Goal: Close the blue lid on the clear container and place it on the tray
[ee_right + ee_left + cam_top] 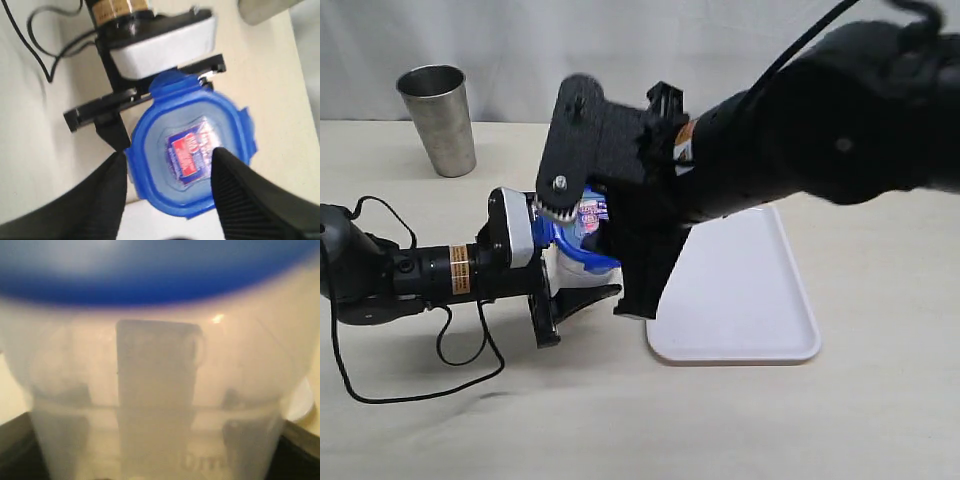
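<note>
The clear container [160, 390] stands upright on the table just left of the tray [760, 300] and fills the left wrist view. My left gripper [570, 268] is shut on its body from the side. The blue lid [190, 155] sits on top of the container with its sticker facing up and its flaps sticking outward. Reaching across from the right, my right gripper [170, 156] hangs just above the lid, open. One of its fingers [110, 200] is outside the lid's edge and the other is over the lid's top.
A steel cup [438, 118] stands at the back left. The left arm's black cable [420, 385] loops over the table in front of that arm. The white tray takes up the table right of the container, partly under the right arm.
</note>
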Motion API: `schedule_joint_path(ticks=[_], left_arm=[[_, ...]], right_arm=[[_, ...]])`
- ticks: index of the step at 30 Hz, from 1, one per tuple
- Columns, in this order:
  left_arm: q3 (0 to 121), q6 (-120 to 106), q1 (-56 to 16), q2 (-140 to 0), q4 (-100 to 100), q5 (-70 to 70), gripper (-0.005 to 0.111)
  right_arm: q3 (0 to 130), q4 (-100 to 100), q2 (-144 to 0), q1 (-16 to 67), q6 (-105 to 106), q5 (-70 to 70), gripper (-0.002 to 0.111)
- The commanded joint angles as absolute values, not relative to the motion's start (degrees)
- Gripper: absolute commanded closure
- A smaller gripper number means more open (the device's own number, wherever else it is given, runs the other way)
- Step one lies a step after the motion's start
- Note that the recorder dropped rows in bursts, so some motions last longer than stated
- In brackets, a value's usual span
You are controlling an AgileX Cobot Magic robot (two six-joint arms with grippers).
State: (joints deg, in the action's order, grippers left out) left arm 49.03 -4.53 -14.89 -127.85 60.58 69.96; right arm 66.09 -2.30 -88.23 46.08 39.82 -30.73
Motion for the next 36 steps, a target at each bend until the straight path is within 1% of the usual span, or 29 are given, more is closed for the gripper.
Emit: schedule_joint_path(ticks=[1,4,6,8,11,17,28,36], left_arm=[[48.8,-19.2,-14.6,-127.5,60.8,70.0,0.107],[48.8,-21.2,-14.7,-127.5,62.0,70.0,0.107],[48.8,-21.2,-14.7,-127.5,63.8,70.0,0.107],[48.8,-21.2,-14.7,-127.5,65.0,70.0,0.107],[48.8,-19.9,-14.7,-127.5,66.3,70.0,0.107],[48.8,-19.2,-14.7,-127.5,66.3,70.0,0.107],[48.8,-18.1,-14.7,-127.5,65.8,70.0,0.107],[48.8,-17.8,-14.7,-127.5,66.6,70.0,0.107]], right_arm=[[68.4,8.3,-82.5,46.1,40.9,-33.7,0.057],[73.7,8.5,-84.0,45.6,36.4,-46.4,0.057],[77.3,8.4,-87.5,44.1,38.0,-52.2,0.057],[79.3,8.4,-90.0,42.5,39.9,-54.2,0.057],[81.6,9.0,-93.8,40.2,42.4,-54.4,0.057],[82.4,13.3,-97.7,41.0,52.0,-50.8,0.057],[82.5,9.6,-102.3,41.5,48.0,-50.4,0.057],[82.5,11.3,-105.0,41.5,48.0,-55.2,0.057]])
